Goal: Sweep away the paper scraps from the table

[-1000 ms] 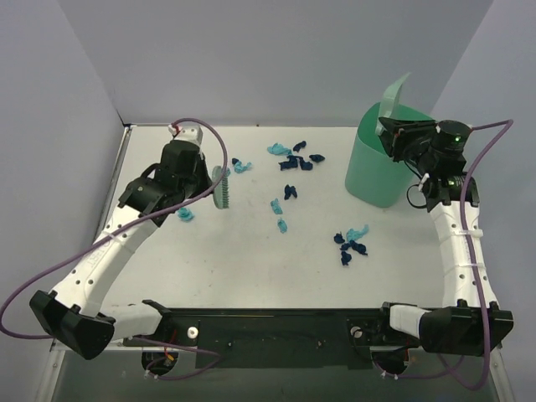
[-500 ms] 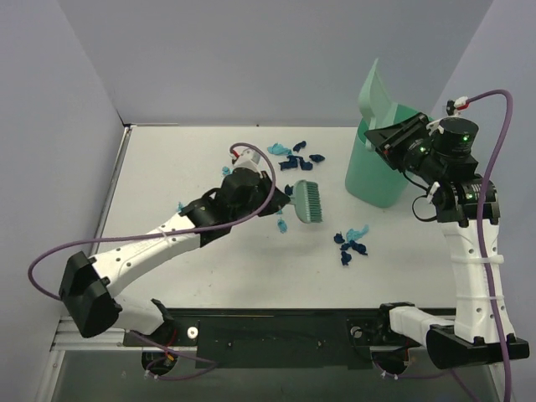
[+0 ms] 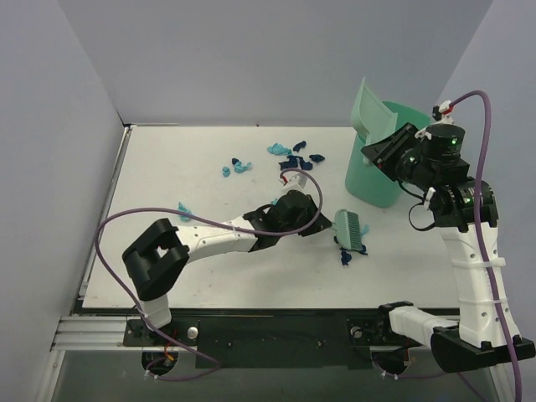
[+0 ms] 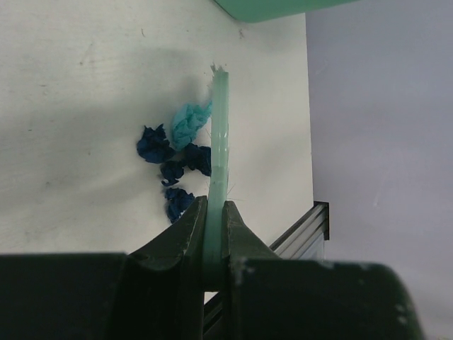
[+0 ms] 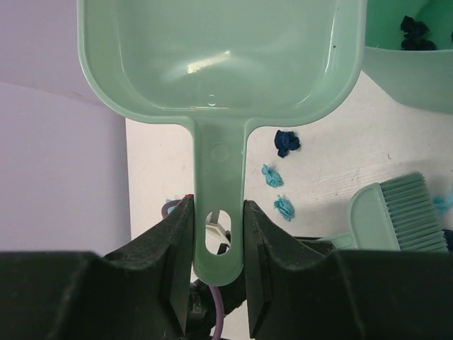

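Scraps (image 4: 190, 124) beside brush (image 4: 219, 142): four navy, one teal.

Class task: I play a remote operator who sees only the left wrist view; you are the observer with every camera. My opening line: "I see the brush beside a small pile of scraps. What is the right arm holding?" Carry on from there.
Observer: The right fingers are shut on the handle of a green dustpan, held up next to the bin.
Operator: Is anything in the dustpan?
Observer: No, the right wrist view shows its scoop bare.
Operator: Is there paper anywhere besides my pile?
Observer: Yes, another cluster of paper scraps lies toward the far edge of the table, well away from the brush.
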